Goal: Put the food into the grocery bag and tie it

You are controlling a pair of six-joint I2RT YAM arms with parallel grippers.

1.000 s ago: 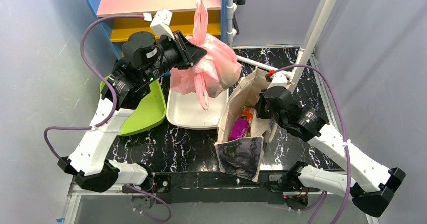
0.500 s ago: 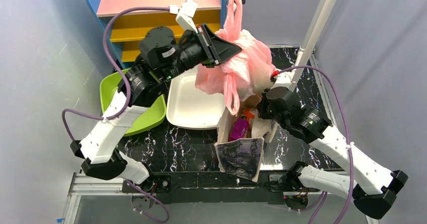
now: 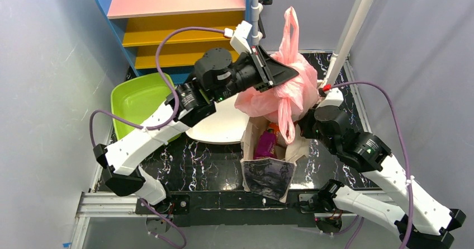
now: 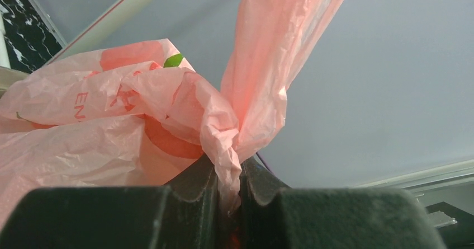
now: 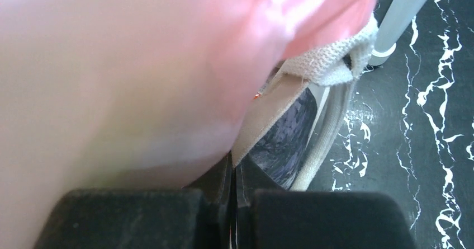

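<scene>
Marble tabletop (image 3: 212,159) w/ grey walls (image 3: 50,92); L tool (image 4: 228,176) pinches pink bag (image 4: 112,120), R tool (image 5: 233,170) pinches tote (image 5: 268,114).

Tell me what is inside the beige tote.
A purple packet and an orange item show in the tote. The pink bag hanging above covers the rest of its opening.

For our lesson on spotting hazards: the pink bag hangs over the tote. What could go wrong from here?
The left gripper pinches only thin plastic at the knot of the bag; it may slip or tear.
The bag looks too wide for the tote and may snag on the rim the right gripper holds.
</scene>
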